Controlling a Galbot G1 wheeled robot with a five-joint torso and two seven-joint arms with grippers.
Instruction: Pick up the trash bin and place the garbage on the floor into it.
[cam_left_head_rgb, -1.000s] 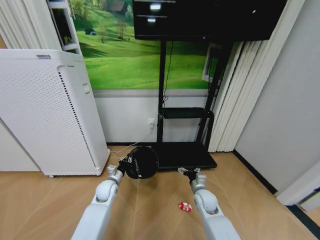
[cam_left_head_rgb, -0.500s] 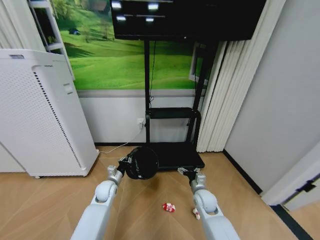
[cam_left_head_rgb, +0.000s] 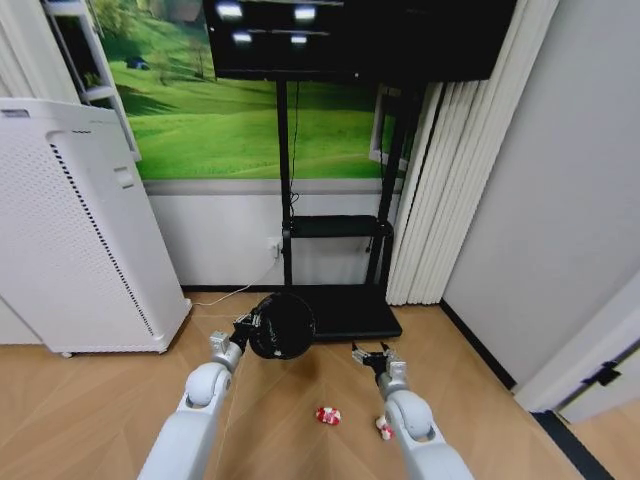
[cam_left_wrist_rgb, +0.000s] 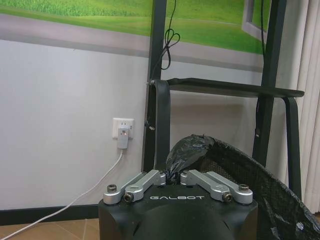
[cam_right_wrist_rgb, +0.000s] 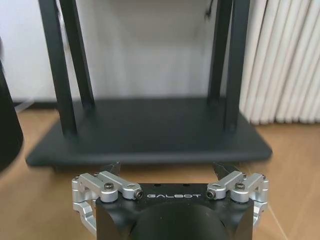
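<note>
I have the left gripper (cam_left_head_rgb: 247, 330) clamped on the rim of the trash bin (cam_left_head_rgb: 282, 326), which hangs above the floor (cam_left_head_rgb: 90, 410) with its mouth toward the camera; its black bag (cam_left_wrist_rgb: 192, 149) bunches at the fingers (cam_left_wrist_rgb: 150, 178). My right gripper (cam_left_head_rgb: 370, 355) is spread wide and empty before the black stand base (cam_right_wrist_rgb: 150, 130). Two red-and-white wrappers (cam_left_head_rgb: 327, 416) lie on the parquet beside my right arm.

view swung right, second wrapper (cam_left_head_rgb: 383, 429) revealed
</note>
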